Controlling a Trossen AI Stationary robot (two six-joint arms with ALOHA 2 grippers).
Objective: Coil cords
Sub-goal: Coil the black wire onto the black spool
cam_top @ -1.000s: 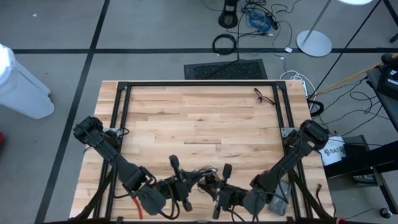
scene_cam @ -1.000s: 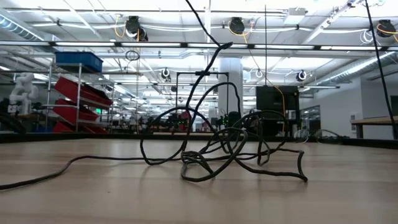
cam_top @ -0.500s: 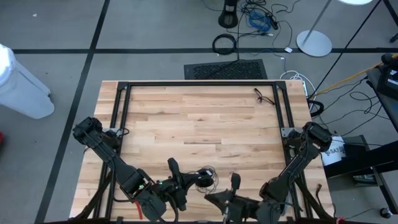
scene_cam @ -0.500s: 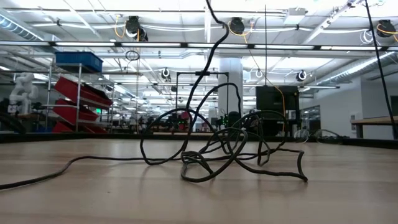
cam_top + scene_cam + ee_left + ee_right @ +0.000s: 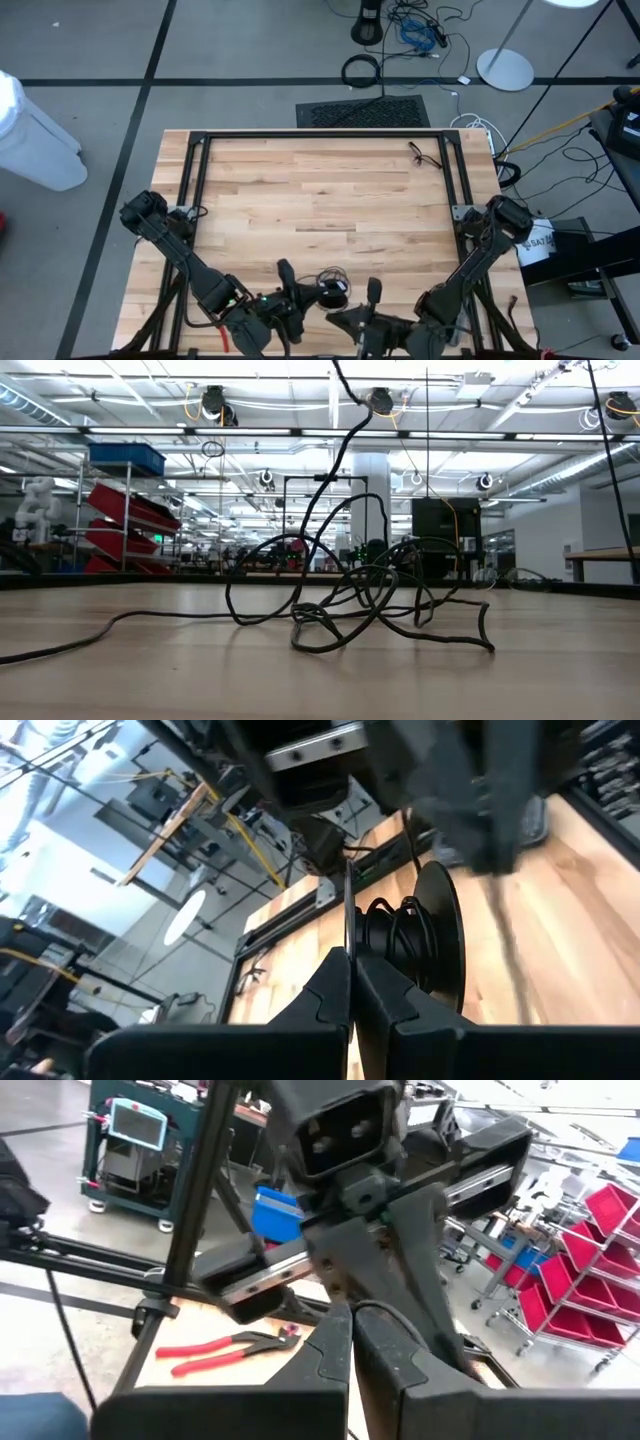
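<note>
The cord is thin and black. Part of it is wound on a small round dark puck [image 5: 332,295] [image 5: 405,935]; the rest lies as a loose tangle [image 5: 360,600] on the wooden table, with one strand [image 5: 335,470] rising out of the low view. My left gripper [image 5: 305,296] [image 5: 350,955] is shut on the puck near the table's front edge. My right gripper [image 5: 342,318] [image 5: 352,1315] is just beside it, pointing toward the table's left and shut on the cord. Neither gripper shows in the low view. My left gripper pinches the thin rim of one of the puck's discs [image 5: 347,910] between its two fingers, the disc edge-on between them. The fingers come about level from the table's left. The puck is held above the table, with turns of cord on its hub. My right gripper pinches a single strand of the cord [image 5: 374,1313] between its two fingers. The fingers come level from the table's right, and the strand bends over in an arc right beside them. The strand is off the table.
A black frame [image 5: 320,134] runs round the tabletop. A small black cord [image 5: 425,155] lies at the far right corner. Red pliers [image 5: 230,1348] lie near the front left. Most of the wooden top [image 5: 320,200] behind the grippers is bare.
My right gripper has drawn back toward the table's near edge and right, still shut on the cord. The rising strand in the low view has swung to the right at its top. My left gripper has rolled, turning the puck's round face more upward. The tangle has stayed on the table.
</note>
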